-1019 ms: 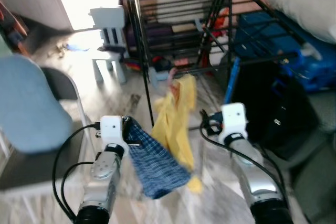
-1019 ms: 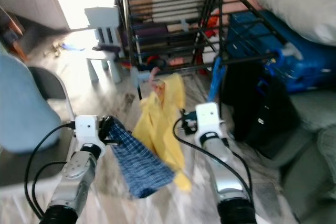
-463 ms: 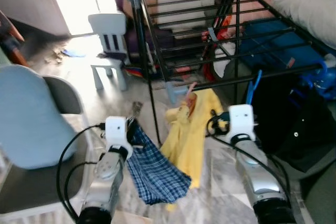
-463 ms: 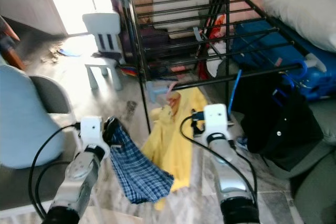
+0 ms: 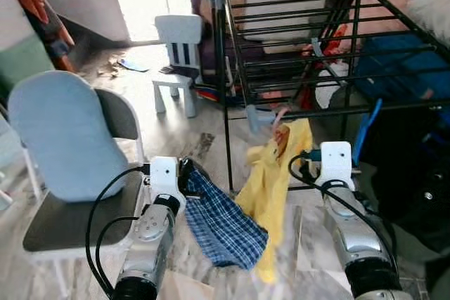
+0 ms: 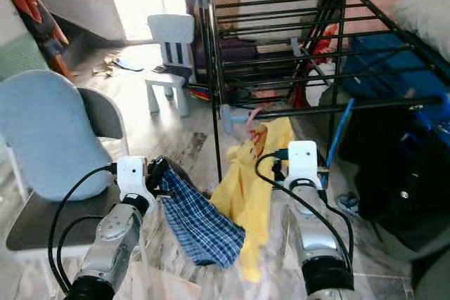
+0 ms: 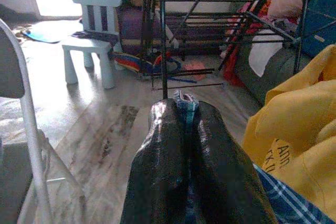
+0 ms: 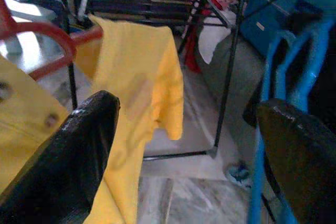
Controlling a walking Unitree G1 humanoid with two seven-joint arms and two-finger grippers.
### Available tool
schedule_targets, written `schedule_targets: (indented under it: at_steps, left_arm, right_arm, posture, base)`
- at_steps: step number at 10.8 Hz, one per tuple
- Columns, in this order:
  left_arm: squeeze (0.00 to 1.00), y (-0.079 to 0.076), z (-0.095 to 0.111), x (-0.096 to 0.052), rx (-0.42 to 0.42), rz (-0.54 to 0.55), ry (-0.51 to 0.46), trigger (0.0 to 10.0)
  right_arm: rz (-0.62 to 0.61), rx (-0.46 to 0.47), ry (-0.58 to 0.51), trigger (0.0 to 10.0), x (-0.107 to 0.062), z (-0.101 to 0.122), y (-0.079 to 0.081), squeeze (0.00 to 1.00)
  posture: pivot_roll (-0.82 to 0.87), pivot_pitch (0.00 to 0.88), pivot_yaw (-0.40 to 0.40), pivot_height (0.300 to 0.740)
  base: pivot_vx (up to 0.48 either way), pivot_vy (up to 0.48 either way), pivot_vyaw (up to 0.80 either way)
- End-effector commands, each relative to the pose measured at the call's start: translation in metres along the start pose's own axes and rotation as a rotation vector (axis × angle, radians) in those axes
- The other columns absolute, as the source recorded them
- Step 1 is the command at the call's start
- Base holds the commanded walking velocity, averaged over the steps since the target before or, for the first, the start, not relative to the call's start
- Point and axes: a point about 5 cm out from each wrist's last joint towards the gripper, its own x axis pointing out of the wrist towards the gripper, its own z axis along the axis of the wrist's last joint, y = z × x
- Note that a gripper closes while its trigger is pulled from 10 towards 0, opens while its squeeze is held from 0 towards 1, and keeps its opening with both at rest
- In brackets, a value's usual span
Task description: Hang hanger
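A yellow shirt point(image 5: 273, 177) on a reddish hanger point(image 8: 44, 35) hangs from the front bar of the black drying rack point(image 5: 295, 40). The hanger's hook point(image 5: 281, 115) sits over the rack's front bar. My right gripper point(image 8: 186, 103) is right beside the shirt, fingers wide apart, with the shirt lying behind one finger point(image 8: 79, 150). My left gripper point(image 7: 185, 114) is shut on a blue plaid cloth point(image 5: 221, 223), which droops toward the floor between my arms.
A chair with a blue cushion point(image 5: 63, 135) stands close on my left. A small white chair point(image 5: 179, 40) is beyond it by the rack. Right of the rack are a blue hanger point(image 5: 365, 128), a black bag point(image 5: 411, 173) and blue luggage point(image 5: 411, 61).
The view has swung, bringing the blue-cushioned chair further in and the rack nearer, and the blur has cleared. Both arms have moved, with the plaid cloth still carried along and the yellow shirt still on the rack.
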Motion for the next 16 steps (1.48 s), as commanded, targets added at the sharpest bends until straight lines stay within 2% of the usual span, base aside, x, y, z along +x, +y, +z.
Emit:
schedule_targets:
  at_steps: [1, 3, 5, 7, 8, 9, 10, 13, 15, 16]
  left_arm:
    - [0.0, 0.0, 0.003, 0.001, 0.006, -0.012, -0.007, 10.0]
    - [0.0, 0.0, 0.004, 0.001, 0.008, -0.013, -0.007, 10.0]
    - [0.0, -0.001, 0.003, 0.0, 0.005, -0.018, -0.005, 10.0]
    - [0.0, -0.004, 0.001, 0.0, 0.003, -0.033, 0.004, 10.0]
    - [0.0, -0.005, 0.001, 0.0, 0.003, -0.036, 0.007, 10.0]
    - [0.0, -0.007, 0.001, 0.0, 0.001, -0.044, 0.01, 10.0]
    - [0.0, -0.008, 0.0, 0.0, -0.001, -0.05, 0.013, 10.0]
    - [0.0, -0.013, -0.002, 0.0, -0.006, -0.077, 0.026, 10.0]
    - [0.0, -0.012, -0.002, 0.0, 0.0, -0.071, 0.032, 10.0]
    - [0.0, -0.012, -0.002, 0.001, -0.002, -0.072, 0.033, 10.0]
  right_arm:
    - [-0.056, -0.012, 0.004, 10.0, 0.005, 0.004, -0.006, 0.0]
    - [-0.083, -0.04, -0.04, 10.0, 0.007, 0.011, -0.011, 0.0]
    - [-0.125, -0.059, -0.058, 10.0, 0.003, 0.008, -0.02, 0.0]
    - [-0.154, -0.035, -0.023, 10.0, 0.003, 0.002, -0.024, 0.0]
    - [-0.129, -0.021, -0.015, 10.0, 0.005, 0.002, -0.022, 0.0]
    - [-0.073, -0.023, 0.008, 10.0, 0.012, 0.004, -0.015, 0.0]
    - [-0.087, -0.024, 0.03, 10.0, 0.017, 0.005, -0.017, 0.0]
    - [-0.193, 0.031, 0.112, 10.0, 0.03, 0.006, -0.034, 0.0]
    - [-0.201, 0.049, 0.15, 10.0, 0.03, -0.001, -0.038, 0.0]
    - [-0.235, 0.052, 0.176, 10.0, 0.029, -0.007, -0.046, 0.0]
  posture:
    - [-0.19, 0.0, 0.065, 0.74]
    - [-0.18, 0.0, 0.067, 0.74]
    - [-0.19, 0.0, 0.072, 0.74]
    - [-0.19, 0.0, 0.078, 0.74]
    - [-0.19, 0.0, 0.078, 0.74]
    - [-0.19, 0.0, 0.079, 0.74]
    - [-0.19, 0.0, 0.077, 0.74]
    - [-0.19, 0.0, 0.078, 0.74]
    - [-0.19, 0.0, 0.077, 0.74]
    - [-0.19, 0.0, 0.078, 0.74]
  base:
    - [0.0, 0.0, 0.0]
    - [0.0, 0.0, 0.0]
    - [0.0, 0.0, 0.0]
    - [0.0, 0.0, 0.0]
    - [0.0, 0.0, 0.0]
    - [0.0, 0.0, 0.0]
    - [0.0, 0.0, 0.0]
    - [0.0, 0.0, 0.0]
    - [0.0, 0.0, 0.0]
    - [0.0, 0.0, 0.0]
